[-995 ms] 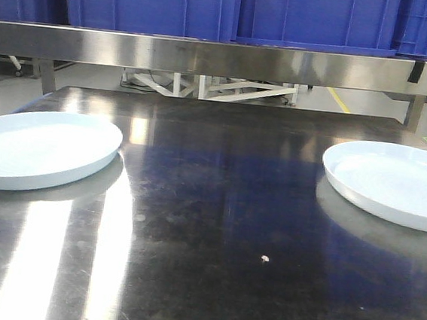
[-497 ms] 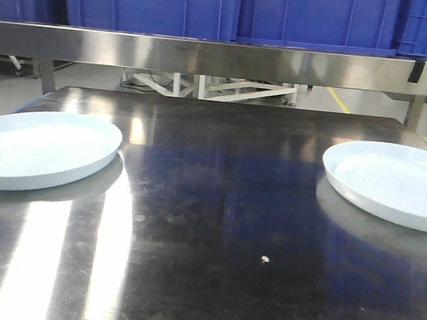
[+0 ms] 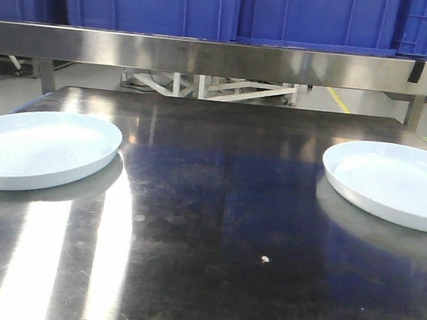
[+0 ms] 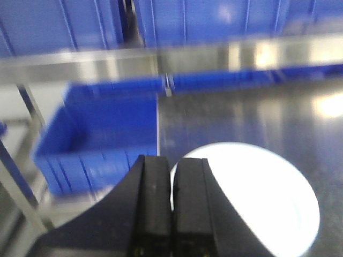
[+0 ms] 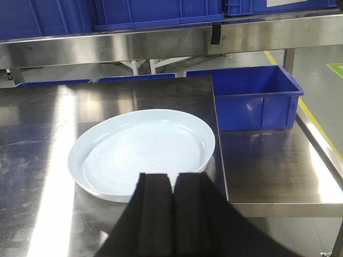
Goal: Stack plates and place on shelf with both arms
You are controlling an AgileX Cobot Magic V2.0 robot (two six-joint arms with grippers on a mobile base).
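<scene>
Left gripper (image 4: 171, 170): low in the left wrist view, two black fingers pressed together along a thin seam, nothing held. It hangs short of the near-left rim of the left plate (image 4: 257, 198); it does not touch. That view is blurred.

Right gripper (image 5: 172, 182): same pose, fingers together, nothing between them, tips short of the near rim of the right plate (image 5: 142, 152). No contact here either.

Both plates lie flat, rims up, on the dark steel tabletop (image 3: 217, 206). They are well apart, one at the left edge and one at the right. Faint concentric rings show on their flat bottoms.

The shelf (image 3: 223, 59) beam runs across, above the table's far edge. The shelf crates (image 3: 153, 3), blue, stand side by side on it; their contents are hidden from this angle.

The right-side crate (image 5: 252, 99), blue and open-topped, sits just beyond the table's right corner by a lower steel ledge (image 5: 278, 176); its outer front wall and inner far wall show. The left-side crate (image 4: 102, 134), blue and blurred, sits left of the table, lower than the tabletop; its inside is not readable.
</scene>
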